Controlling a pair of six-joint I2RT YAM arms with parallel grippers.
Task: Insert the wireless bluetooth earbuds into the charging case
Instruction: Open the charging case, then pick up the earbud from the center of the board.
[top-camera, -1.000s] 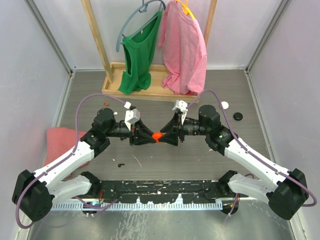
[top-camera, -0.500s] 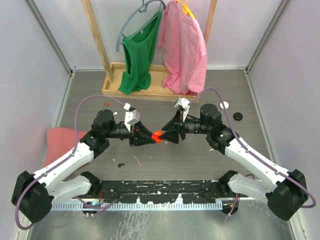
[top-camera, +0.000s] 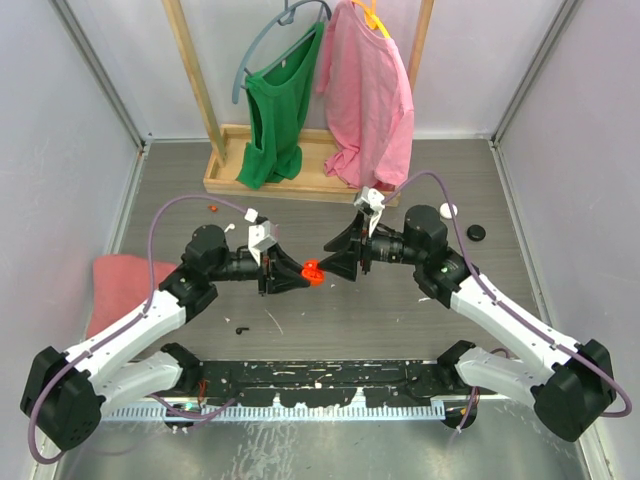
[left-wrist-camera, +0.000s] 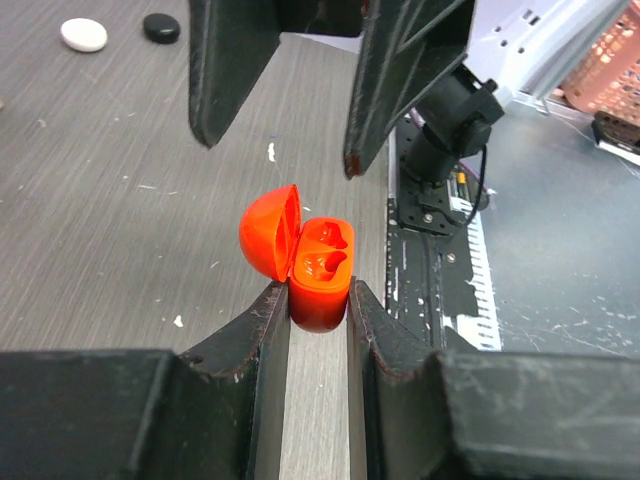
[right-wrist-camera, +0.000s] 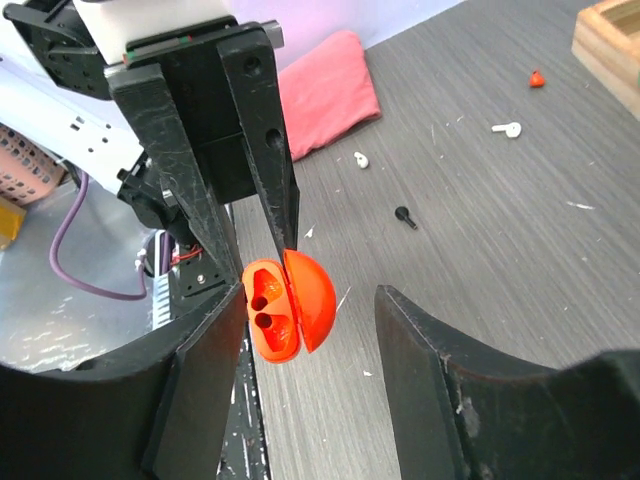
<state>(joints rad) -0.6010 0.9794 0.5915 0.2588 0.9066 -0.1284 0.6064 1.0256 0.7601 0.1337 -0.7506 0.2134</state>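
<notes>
My left gripper (left-wrist-camera: 318, 290) is shut on the lower body of the orange-red charging case (left-wrist-camera: 320, 265), held above the table with its lid swung open. Both wells inside show bare. My right gripper (right-wrist-camera: 312, 298) stands open facing it, its fingers either side of the case (right-wrist-camera: 285, 305) and not touching it. From above, the case (top-camera: 311, 270) hangs between the two grippers at mid-table. Earbuds lie loose on the table: a black one (right-wrist-camera: 404, 215), a white one (right-wrist-camera: 508, 129) and an orange-red one (right-wrist-camera: 537, 79).
A pink cloth (top-camera: 115, 285) lies at the left. A wooden rack base (top-camera: 290, 175) with green and pink garments stands at the back. A white puck (top-camera: 449, 210) and a black puck (top-camera: 476, 232) sit at the right.
My right gripper has widened. The case's lid now stands open. The left gripper keeps its hold and has shifted slightly toward me.
</notes>
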